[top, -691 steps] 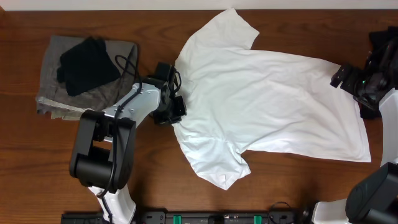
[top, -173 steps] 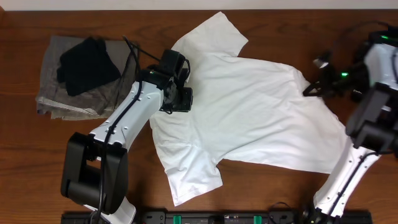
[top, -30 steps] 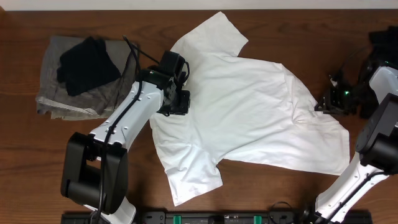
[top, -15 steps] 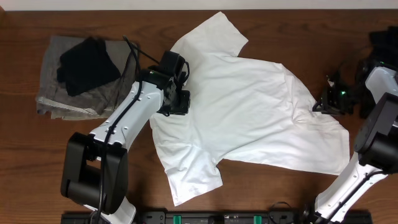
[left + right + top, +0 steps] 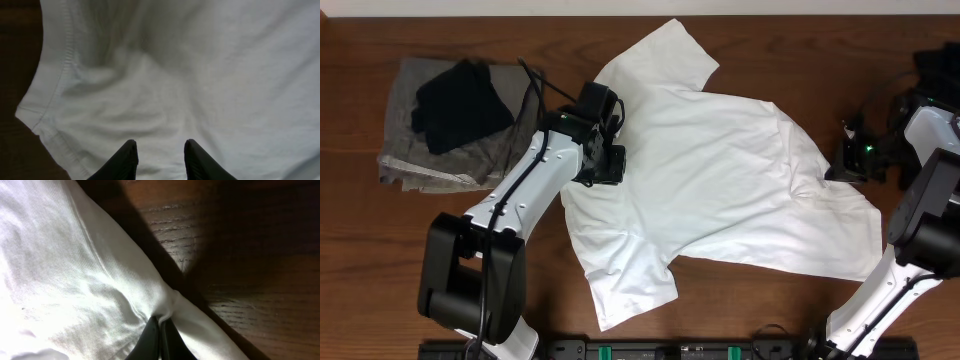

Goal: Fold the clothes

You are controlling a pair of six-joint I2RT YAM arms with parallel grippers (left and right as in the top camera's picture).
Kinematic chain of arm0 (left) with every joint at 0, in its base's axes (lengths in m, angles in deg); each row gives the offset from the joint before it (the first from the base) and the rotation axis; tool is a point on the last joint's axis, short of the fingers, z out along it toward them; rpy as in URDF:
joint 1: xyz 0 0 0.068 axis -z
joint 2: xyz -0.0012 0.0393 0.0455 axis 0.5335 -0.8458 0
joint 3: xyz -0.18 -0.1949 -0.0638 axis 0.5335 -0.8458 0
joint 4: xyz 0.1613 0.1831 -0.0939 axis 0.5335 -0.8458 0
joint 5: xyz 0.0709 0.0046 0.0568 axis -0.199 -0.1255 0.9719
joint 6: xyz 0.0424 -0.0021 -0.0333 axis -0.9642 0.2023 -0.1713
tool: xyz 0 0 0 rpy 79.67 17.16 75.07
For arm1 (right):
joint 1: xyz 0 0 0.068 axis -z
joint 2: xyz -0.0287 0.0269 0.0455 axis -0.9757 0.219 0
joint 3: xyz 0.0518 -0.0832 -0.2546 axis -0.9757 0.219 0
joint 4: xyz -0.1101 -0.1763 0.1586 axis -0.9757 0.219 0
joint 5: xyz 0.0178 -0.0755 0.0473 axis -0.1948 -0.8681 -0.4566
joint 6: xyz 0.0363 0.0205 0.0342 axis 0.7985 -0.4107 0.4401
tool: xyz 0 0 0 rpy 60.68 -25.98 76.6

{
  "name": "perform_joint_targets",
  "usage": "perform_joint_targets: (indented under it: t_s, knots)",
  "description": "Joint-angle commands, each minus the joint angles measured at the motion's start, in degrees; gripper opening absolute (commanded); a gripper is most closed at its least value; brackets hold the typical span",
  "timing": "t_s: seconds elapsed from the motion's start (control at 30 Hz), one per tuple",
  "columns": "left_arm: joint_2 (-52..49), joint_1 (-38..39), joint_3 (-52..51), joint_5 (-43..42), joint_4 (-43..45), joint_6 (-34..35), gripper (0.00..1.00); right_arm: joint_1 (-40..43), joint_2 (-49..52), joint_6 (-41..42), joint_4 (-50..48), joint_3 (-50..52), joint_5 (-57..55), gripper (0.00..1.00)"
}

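Observation:
The clothes are one white T-shirt [image 5: 720, 180], spread face down across the middle of the wooden table, collar end to the left and hem to the right. My left gripper [image 5: 605, 170] is over its left shoulder area. In the left wrist view its fingers [image 5: 159, 147] stand apart above rumpled cloth [image 5: 200, 75] near a stitched edge, with nothing between them. My right gripper [image 5: 832, 174] is at the shirt's right edge. In the right wrist view the right gripper [image 5: 161, 321] is shut on a pinched ridge of the white fabric [image 5: 75, 280].
A pile of grey and black garments [image 5: 450, 120] lies at the back left. A dark object [image 5: 940, 62] sits in the back right corner. Bare wood [image 5: 250, 255] shows beside the shirt's edge. A black rail [image 5: 650, 350] runs along the front.
The right gripper's jaws have closed onto the shirt's right edge and pinch a fold. The left arm and the shirt's lay have moved.

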Motion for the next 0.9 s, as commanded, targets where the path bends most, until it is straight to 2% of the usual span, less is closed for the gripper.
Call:
perform_joint_targets:
  t_s: [0.0,0.27,0.57,0.87]
  knots:
    - [-0.55,0.02,0.35,0.68,-0.15,-0.55,0.33,-0.33,-0.46,-0.07,0.0,0.52,-1.25,0.02]
    - [-0.55,0.02,0.35,0.68,-0.13,-0.52,0.33,-0.33,-0.46,1.4,-0.33,-1.88,-1.38,0.01]
    - [-0.55,0.02,0.35,0.68,0.35,-0.52,0.34,-0.28,-0.46,3.39,5.42,-16.65,-2.36,0.01]
    - [-0.55,0.02,0.35,0.68,0.31,-0.52,0.33,-0.22,-0.42,3.34,-3.23,-18.29,-12.48,0.01]
